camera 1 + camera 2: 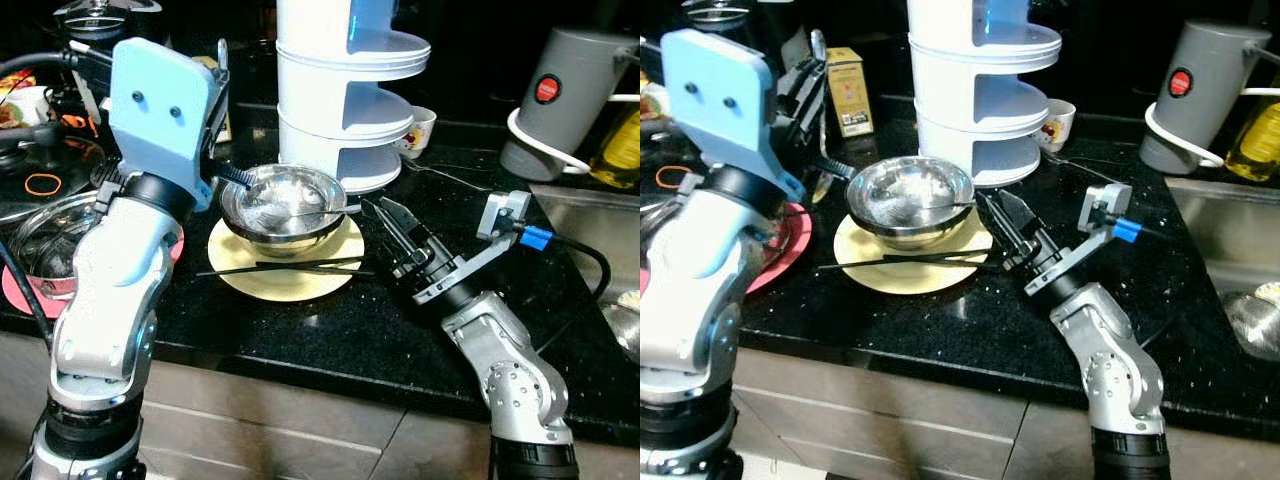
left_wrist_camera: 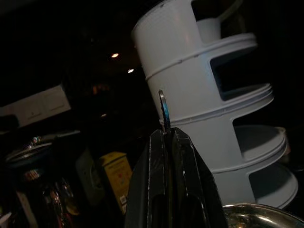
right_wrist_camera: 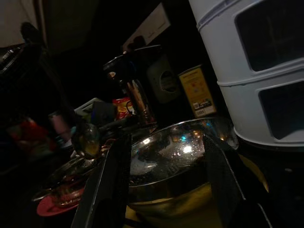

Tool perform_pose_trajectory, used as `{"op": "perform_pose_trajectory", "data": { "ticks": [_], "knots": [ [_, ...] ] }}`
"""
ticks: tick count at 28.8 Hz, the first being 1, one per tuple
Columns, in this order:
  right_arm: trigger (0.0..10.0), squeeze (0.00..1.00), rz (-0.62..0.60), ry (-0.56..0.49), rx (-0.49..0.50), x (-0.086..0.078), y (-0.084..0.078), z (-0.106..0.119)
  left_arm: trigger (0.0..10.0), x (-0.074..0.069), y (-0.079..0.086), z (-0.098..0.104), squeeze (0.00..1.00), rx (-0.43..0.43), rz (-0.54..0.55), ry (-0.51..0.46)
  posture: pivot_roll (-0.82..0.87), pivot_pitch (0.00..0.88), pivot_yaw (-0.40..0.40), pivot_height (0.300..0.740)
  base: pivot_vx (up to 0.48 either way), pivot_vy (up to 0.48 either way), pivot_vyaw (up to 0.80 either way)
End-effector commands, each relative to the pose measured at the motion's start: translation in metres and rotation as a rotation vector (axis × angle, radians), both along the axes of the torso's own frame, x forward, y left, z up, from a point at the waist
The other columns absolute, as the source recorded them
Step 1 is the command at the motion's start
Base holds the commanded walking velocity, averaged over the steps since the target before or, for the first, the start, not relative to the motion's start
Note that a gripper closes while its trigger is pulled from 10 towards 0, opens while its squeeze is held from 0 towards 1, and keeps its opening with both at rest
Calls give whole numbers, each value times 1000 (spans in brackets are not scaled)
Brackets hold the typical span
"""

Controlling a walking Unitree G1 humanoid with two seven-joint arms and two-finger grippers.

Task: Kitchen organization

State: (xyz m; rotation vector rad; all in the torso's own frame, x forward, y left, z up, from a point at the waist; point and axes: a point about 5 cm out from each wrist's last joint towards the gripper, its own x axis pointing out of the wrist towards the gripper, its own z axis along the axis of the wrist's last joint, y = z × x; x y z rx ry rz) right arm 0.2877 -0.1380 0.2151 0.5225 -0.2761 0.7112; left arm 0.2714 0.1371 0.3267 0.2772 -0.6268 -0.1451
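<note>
Item: steel bowl (image 1: 908,200) on yellow plate (image 1: 902,268), black surface (image 1: 970,320); right claw (image 1: 1002,222) fingers apart at its rim, left claw (image 2: 167,142) clamped on a spoon (image 1: 818,45); risk: a nudge slides bowl, scattering chopsticks (image 1: 905,260).

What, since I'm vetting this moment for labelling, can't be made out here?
- Left tool: in the left eye view, mostly behind the blue wrist plate.
- Thin metal strip it clamps: the lower end is buried between the fingers in the left wrist view, so the utensil type is unclear.
- Steel pot: partly behind the left arm.
- Sink: cut off by the right edge.
- Clutter: too dark in the right wrist view.
</note>
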Motion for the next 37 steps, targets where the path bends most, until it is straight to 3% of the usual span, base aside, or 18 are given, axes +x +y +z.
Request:
{"op": "perform_pose_trajectory", "data": {
  "ticks": [1,5,17,37],
  "knots": [
    [10000,0,-11,-8,22,2,-4,3,10000,2,-5,-5,0,2,-23,15,-41,0,-40,740,0,-379,0],
    [10000,0,-14,-1,22,3,-6,3,10000,3,-7,-6,0,0,-32,20,-43,0,-39,740,0,-390,0],
    [10000,0,-15,1,34,4,-8,6,10000,4,-12,-9,0,-10,-54,27,-52,0,-39,740,0,-389,-769],
    [10000,0,-20,6,16,3,-7,5,10000,9,-17,-11,0,-9,-87,30,-56,0,-41,740,0,-388,0]
  ]
}}
